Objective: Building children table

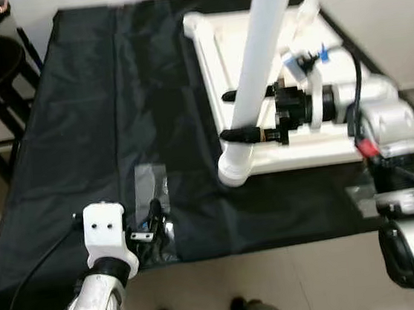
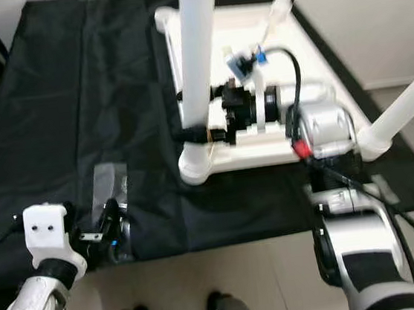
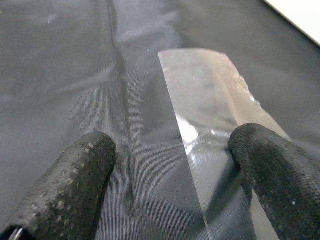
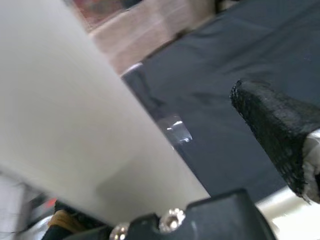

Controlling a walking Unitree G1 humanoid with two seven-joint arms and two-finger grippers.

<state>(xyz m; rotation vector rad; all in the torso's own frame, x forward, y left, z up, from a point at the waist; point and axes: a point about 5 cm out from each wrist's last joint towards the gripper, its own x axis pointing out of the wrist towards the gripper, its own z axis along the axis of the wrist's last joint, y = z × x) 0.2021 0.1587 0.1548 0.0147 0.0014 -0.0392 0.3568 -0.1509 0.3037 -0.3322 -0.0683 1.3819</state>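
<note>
One upside-down white table (image 1: 297, 156) shows three legs. The right gripper (image 1: 243, 113) has its open fingers around one leg (image 1: 257, 67). The left gripper (image 3: 172, 172), fingers apart, touches one clear plastic bag (image 3: 210, 105).

Our arms are silver-grey with rounded shells, and each ends in a tool of two long black fingers whose pads (image 3: 75, 185) are rubbery and stippled with small bumps. The left tool (image 1: 154, 225) sits on a white block-shaped wrist housing with two small dark screw holes, above a black collar, and a black cable loops away from it. The right tool (image 1: 236, 114) joins a black cylindrical wrist with a white band, a small blue tab and a red mark near the forearm, black cables curve along it, and two bright screws show at its base.
</note>
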